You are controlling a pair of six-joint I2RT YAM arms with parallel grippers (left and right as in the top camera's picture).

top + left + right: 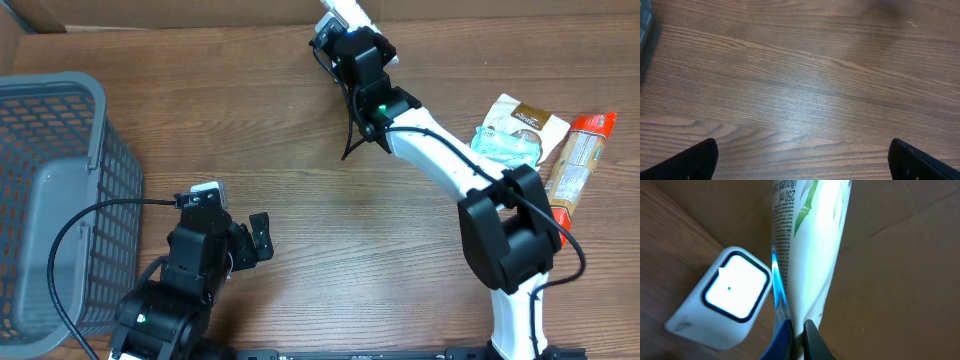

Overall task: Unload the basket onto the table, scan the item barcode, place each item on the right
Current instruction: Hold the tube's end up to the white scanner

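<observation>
**A:** What has the right gripper (796, 330) got?

**B:** Its jaws are clamped on the flat end of a white tube (815, 240) printed with green leaves; the tube stands up from the fingers at the far edge of the worktop (300, 200), just beside the scanner (730, 295), whose window glows bright.

**A:** Which step is that?

**B:** The scan itself, I'd judge; small print on the tube faces the window side and a blue gleam runs down its near edge, but I can see no barcode.

**A:** And next?

**B:** Probably a slow wrist turn until the code meets the window; the grip must not slacken.

**A:** The left gripper (805, 165)?

**B:** Spread wide and holding nothing, over bare wood near the front left corner, beside the grey basket (60, 100); a pale pouch (515, 130) and an orange packet (580, 160) lie at the right edge.
</observation>
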